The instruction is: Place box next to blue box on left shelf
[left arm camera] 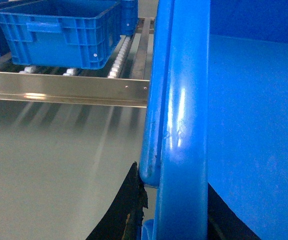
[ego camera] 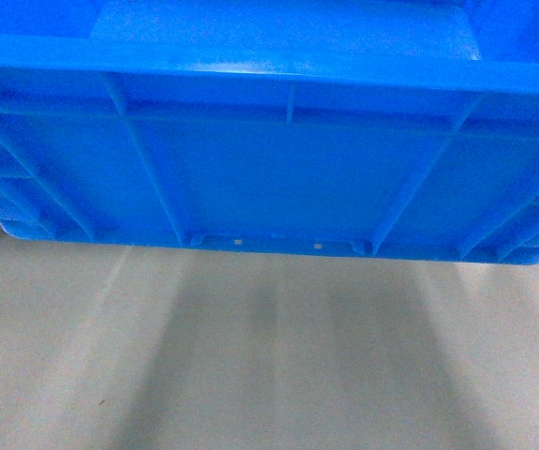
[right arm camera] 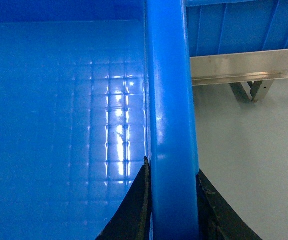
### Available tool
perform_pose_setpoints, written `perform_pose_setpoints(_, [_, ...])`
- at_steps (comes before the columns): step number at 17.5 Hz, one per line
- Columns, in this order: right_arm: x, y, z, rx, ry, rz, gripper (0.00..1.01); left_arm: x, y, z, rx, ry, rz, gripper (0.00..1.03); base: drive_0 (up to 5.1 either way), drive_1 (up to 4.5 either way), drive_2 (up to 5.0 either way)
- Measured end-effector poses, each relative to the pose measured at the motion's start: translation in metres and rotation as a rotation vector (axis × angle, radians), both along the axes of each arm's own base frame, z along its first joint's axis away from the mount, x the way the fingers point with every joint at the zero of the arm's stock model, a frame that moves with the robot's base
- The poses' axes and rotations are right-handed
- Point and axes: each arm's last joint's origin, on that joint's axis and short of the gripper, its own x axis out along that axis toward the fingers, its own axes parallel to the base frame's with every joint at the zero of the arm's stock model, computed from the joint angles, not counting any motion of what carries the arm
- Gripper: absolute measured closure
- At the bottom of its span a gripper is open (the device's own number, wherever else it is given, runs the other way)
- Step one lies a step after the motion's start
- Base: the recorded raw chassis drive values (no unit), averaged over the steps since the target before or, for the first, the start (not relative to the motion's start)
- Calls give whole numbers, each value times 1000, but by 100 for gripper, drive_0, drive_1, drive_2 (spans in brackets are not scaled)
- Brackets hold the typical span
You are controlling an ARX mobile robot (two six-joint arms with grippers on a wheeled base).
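Count: 1 held box (ego camera: 269, 178); 2 more blue crates on left shelf (left arm camera: 63, 87), near one (left arm camera: 58, 32), second behind (left arm camera: 128, 15); 1 crate (right arm camera: 239, 27) in right wrist view, may be the same; 2 grippers, left (left arm camera: 176, 215), right (right arm camera: 171, 210)

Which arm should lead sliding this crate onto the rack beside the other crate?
Left. Its tool grips the crate rim, and its view shows the rack lip with bare rollers beside the parked crate. The right tool sees a rack end and a blue crate, but no bare rollers.
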Motion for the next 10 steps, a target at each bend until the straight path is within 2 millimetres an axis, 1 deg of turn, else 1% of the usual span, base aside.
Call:
perform_pose_setpoints(4, [0, 0, 0, 0, -1, 0, 85, 0, 0, 0, -1, -3, 0, 87, 0, 0, 0])
perform_pose_setpoints(10, [0, 0, 1, 1, -4, -1, 85, 0, 0, 1, -1, -7, 0, 87, 0, 414, -414])
